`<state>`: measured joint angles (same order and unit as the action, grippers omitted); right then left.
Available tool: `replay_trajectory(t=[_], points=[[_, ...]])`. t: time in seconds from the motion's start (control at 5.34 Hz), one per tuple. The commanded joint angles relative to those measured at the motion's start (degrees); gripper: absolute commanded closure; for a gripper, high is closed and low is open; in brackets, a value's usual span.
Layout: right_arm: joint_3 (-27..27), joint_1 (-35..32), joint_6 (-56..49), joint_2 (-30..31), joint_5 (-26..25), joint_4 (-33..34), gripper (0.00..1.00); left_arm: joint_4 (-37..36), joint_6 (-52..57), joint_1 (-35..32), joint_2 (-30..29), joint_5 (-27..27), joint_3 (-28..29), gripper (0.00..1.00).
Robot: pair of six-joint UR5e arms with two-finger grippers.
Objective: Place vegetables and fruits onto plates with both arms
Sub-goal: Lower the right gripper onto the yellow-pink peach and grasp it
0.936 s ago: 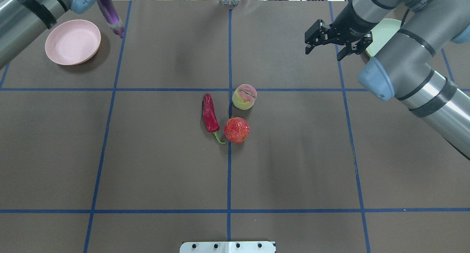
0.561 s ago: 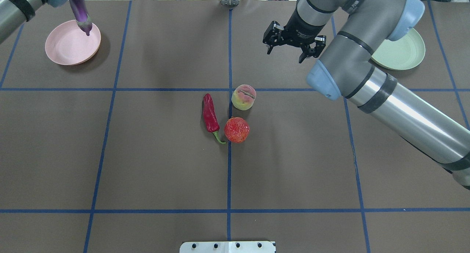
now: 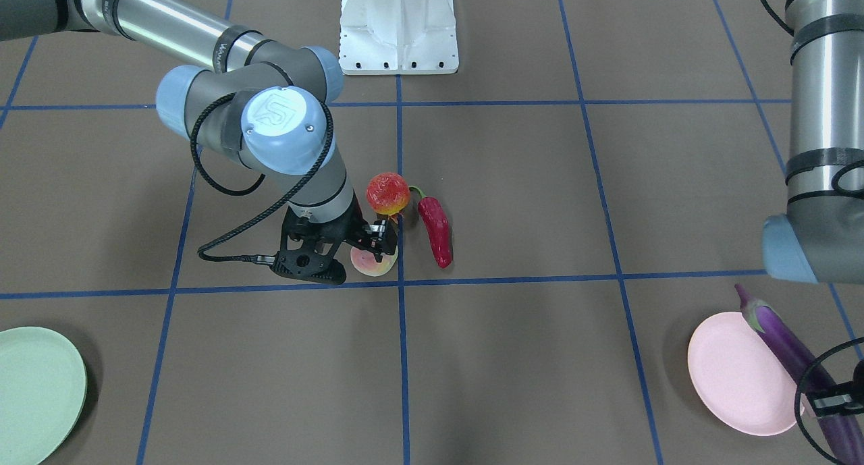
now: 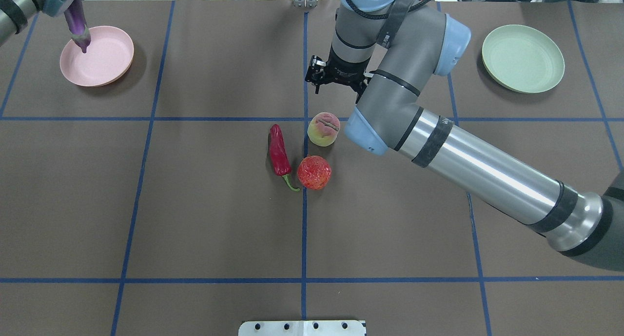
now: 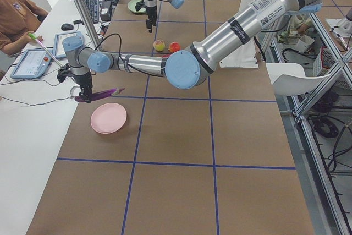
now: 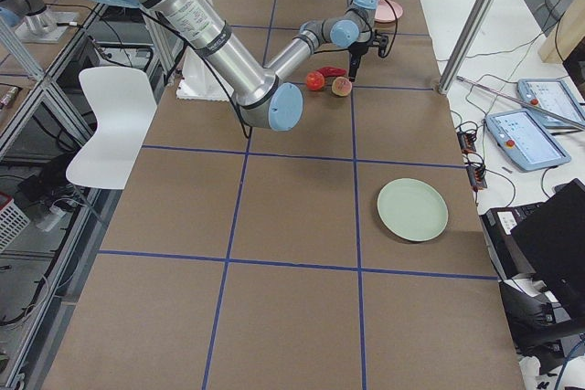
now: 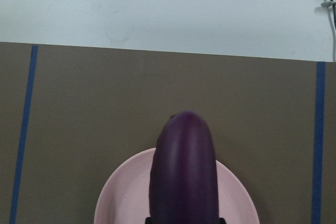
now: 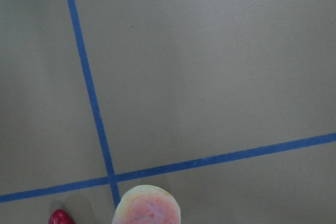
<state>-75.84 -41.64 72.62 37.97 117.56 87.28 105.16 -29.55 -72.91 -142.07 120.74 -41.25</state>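
Observation:
My left gripper (image 3: pixel 837 411) is shut on the thick end of the purple eggplant (image 4: pixel 78 21) and holds it tilted over the pink plate (image 4: pixel 100 60). The left wrist view shows the eggplant (image 7: pixel 184 171) above the plate (image 7: pixel 123 198). My right gripper (image 4: pixel 336 80) is open and empty, hovering just beyond the peach (image 4: pixel 323 128), which also shows at the bottom of the right wrist view (image 8: pixel 148 207). The pomegranate (image 4: pixel 314 172) and red chili pepper (image 4: pixel 279 154) lie beside the peach at the table's middle. The mint green plate (image 4: pixel 522 58) stands empty at the far right.
Blue tape lines (image 4: pixel 304 204) divide the brown table into squares. The white base block (image 3: pixel 398 26) sits at the robot's edge. An operator (image 5: pixel 16 17) sits at the side bench with tablets and cables.
My right arm has swung left from over the green plate to just beyond the peach. My left arm has carried the eggplant left, over the pink plate.

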Motion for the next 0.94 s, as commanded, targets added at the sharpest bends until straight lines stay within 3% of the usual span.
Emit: replay_trajectory(t=[0.0,0.75], points=[[1.7,3.7,1.1,-0.4,-3.0,-0.4,0.0,1.1,0.4,-0.5,0.2,-0.7,0.8,1.0],[5.0,4.8,0.7,-0.4,-4.7,-2.5,0.0,1.1,0.3,-0.6,0.2,-1.2,0.8,1.0]])
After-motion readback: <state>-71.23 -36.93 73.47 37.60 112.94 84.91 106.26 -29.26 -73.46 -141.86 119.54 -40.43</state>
